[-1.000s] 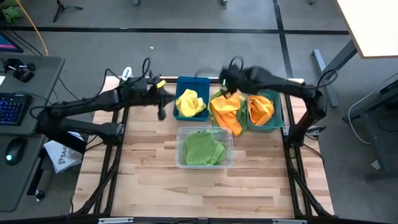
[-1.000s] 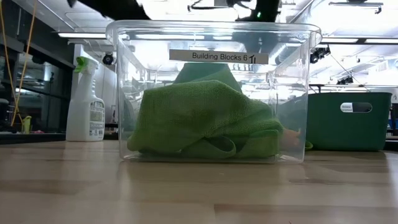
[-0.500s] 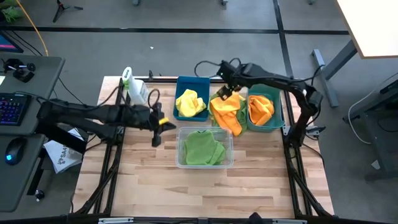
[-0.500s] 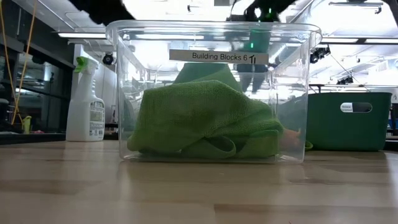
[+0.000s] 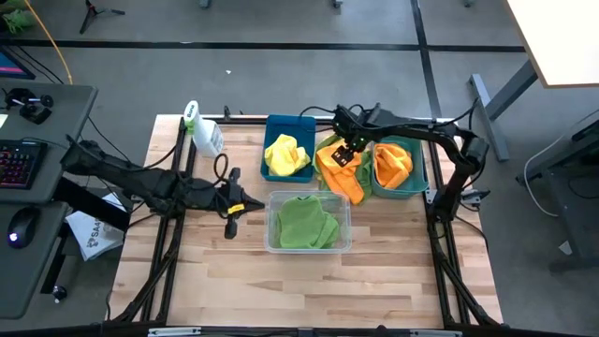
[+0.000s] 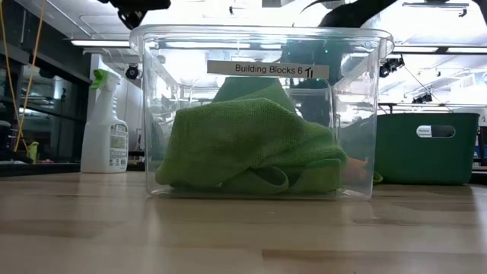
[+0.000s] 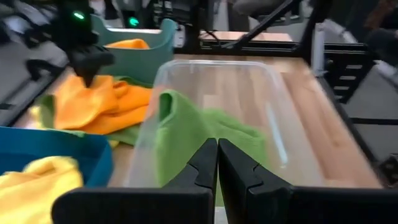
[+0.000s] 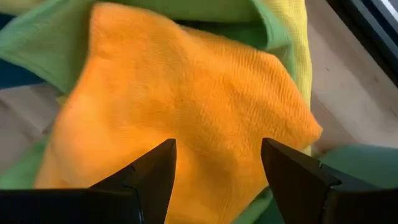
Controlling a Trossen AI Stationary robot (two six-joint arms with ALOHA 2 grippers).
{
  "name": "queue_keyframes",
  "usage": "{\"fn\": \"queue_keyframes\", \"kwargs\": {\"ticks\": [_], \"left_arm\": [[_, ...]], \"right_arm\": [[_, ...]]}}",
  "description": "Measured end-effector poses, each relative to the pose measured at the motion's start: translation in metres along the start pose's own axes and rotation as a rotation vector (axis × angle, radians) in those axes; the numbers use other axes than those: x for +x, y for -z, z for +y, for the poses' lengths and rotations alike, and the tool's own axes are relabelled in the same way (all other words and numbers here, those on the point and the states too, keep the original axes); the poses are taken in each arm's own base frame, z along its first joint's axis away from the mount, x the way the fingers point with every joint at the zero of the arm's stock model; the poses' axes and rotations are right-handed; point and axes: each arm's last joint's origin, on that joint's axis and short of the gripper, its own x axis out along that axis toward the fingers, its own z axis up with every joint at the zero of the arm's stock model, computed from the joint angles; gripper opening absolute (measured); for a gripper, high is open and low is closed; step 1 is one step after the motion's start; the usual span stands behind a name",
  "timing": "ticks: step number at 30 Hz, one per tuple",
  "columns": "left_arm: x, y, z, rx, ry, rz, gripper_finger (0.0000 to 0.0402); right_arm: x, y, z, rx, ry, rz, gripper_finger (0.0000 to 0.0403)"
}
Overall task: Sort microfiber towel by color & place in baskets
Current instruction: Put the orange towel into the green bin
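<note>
Green towels under pile mostly hidden, rt pincer (image 8: 214, 163) partly open, empty, directly above orange towel (image 8: 180, 118), lt pincer (image 7: 217, 163) closed, empty.

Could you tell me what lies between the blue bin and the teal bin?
In the high view, a loose pile of cloths, orange on top with green and yellow beneath, lies on the table between the blue bin and the teal bin. The right pincer hovers open over it.

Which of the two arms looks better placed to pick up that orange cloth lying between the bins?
The right one. Its gripper hangs open directly over the orange cloth, right beside the teal bin. The left gripper is shut and sits off to the far side of the clear bin.
</note>
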Motion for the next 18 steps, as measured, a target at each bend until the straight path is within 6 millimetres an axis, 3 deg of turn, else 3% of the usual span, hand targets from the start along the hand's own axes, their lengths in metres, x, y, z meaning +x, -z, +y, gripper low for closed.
{"fn": "queue_keyframes", "kwargs": {"ticks": [13,16,18], "left_arm": [[0.000,0.000,0.010,0.246,-0.278,0.013,0.0001],[0.000,0.000,0.014,0.271,-0.328,0.019,0.0001],[0.000,0.000,0.016,0.279,-0.350,0.023,0.0001]], "right_arm": [[0.021,0.011,-0.001,0.010,0.012,-0.011,0.0230],[0.023,0.012,-0.001,-0.006,0.028,-0.016,0.0198],[0.023,0.011,0.002,-0.026,0.028,-0.031,0.0144]]}}
